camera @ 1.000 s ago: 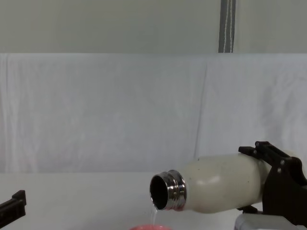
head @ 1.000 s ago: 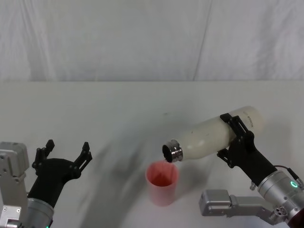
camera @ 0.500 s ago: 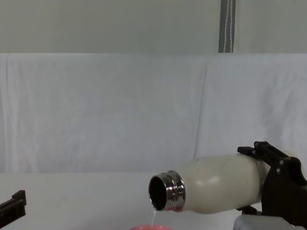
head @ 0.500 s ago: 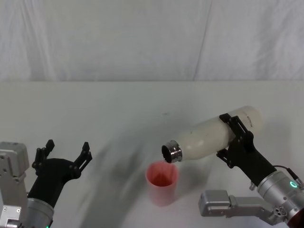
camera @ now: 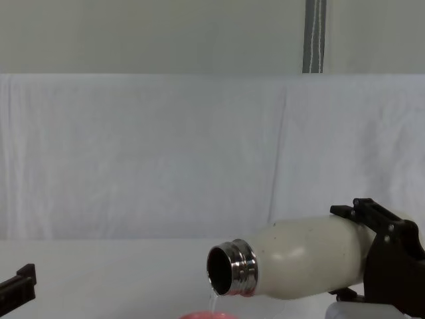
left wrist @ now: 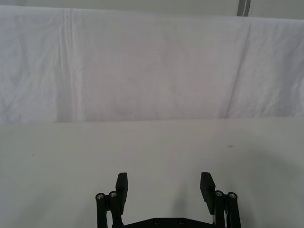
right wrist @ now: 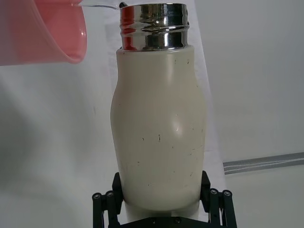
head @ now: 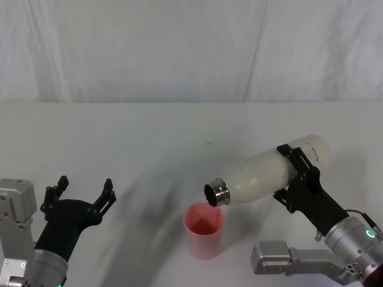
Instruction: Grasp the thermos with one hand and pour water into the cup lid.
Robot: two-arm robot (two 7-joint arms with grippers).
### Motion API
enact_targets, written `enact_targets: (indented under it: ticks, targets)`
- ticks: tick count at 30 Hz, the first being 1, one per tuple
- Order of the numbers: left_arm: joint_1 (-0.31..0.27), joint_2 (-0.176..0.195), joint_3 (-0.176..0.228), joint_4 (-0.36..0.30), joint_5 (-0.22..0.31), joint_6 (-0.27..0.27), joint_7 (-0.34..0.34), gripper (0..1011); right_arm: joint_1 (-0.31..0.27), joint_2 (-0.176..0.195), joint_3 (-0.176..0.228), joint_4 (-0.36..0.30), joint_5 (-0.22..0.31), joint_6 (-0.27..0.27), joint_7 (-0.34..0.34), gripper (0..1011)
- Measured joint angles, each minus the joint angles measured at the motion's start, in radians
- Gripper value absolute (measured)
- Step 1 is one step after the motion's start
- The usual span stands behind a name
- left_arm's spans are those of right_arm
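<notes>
Over on your left, the left gripper (head: pixel 81 189) is just parked low near the front edge of the white table (head: pixel 149 137), fingers spread wide with nothing between them; your left wrist view shows the same thing, two black pads (left wrist: pixel 122 182) well apart over bare tabletop. Moving toward the middle, the pink cup lid (head: pixel 204 229) sits upright on the table, near the front and a bit right of center. Right above its rim is the steel neck of the thermos (head: pixel 263 175), which is tipped nearly horizontal with its mouth angled down to the left. From the chest view you can see a thin stream of water (camera: pixel 211 301) dropping off the lip toward the pink rim. On the right, your right gripper (head: pixel 297 173) is clamped around the thermos body near its base.
</notes>
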Motion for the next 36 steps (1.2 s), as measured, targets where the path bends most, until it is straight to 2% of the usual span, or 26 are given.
enact_targets:
  ticks: [8,26,34,36]
  targets:
    - [0.0,0.0,0.0,0.0,0.0,0.0,0.0,1001,-0.001,0.0,0.001,0.0,0.001,-0.001,0.001,950]
    - [0.0,0.0,0.0,0.0,0.0,0.0,0.0,1001,-0.007,-0.008,0.014,0.0,0.04,-0.013,0.015,950]
    - [0.0,0.0,0.0,0.0,0.0,0.0,0.0,1001,-0.023,-0.026,0.055,-0.017,0.161,-0.048,0.061,950]
    - [0.0,0.0,0.0,0.0,0.0,0.0,0.0,1001,-0.031,-0.035,0.075,-0.023,0.222,-0.066,0.085,950]
